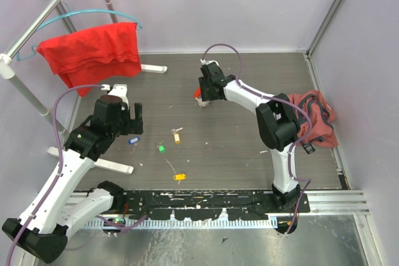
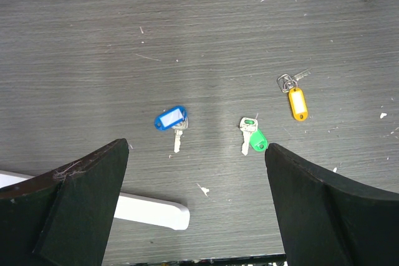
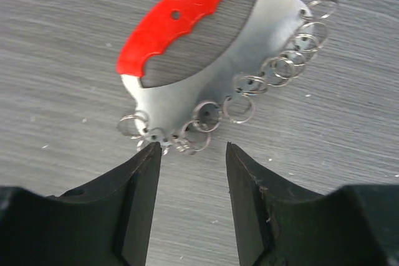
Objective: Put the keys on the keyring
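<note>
The keyring lies flat on the table: a red plastic grip on a silver plate edged with several small split rings. My right gripper is open just short of its ringed edge, left fingertip beside the nearest rings, nothing between the jaws. From above, the right gripper is at the keyring. Keys lie loose mid-table: blue tag, green tag, yellow tag, and orange tag. My left gripper hovers wide open above and near the blue and green keys, holding nothing.
A red cloth hangs on a hanger at the back left. A white rack foot lies on the table just under my left gripper. A reddish crumpled cloth sits at the right wall, beside the right arm.
</note>
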